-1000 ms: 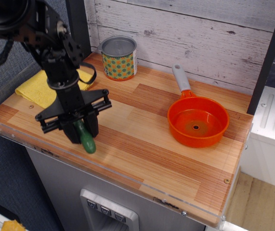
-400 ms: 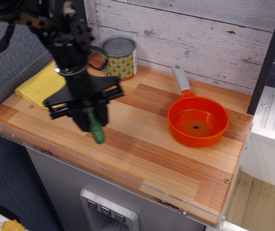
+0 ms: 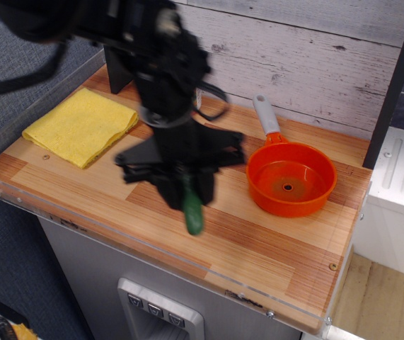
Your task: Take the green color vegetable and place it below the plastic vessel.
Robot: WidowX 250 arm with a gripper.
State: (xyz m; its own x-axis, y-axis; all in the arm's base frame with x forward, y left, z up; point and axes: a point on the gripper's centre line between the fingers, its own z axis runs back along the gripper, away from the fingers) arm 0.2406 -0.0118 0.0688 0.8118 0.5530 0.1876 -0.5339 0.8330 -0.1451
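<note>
My gripper is shut on the dark green cucumber, which hangs down from the fingers above the wooden table top, near the front middle. The arm is motion-blurred. The orange plastic pan with its grey handle lies to the right of the gripper, open side up, a small hole in its centre. The cucumber is left of the pan, apart from it.
A yellow cloth lies at the left of the wooden table. The dotted metal can is hidden behind the arm. A plank wall stands behind, a dark post at the right. The table's front edge is close below the cucumber.
My gripper has carried the cucumber to the right along the front of the table, from the left part toward the pan. The arm now covers the can.
</note>
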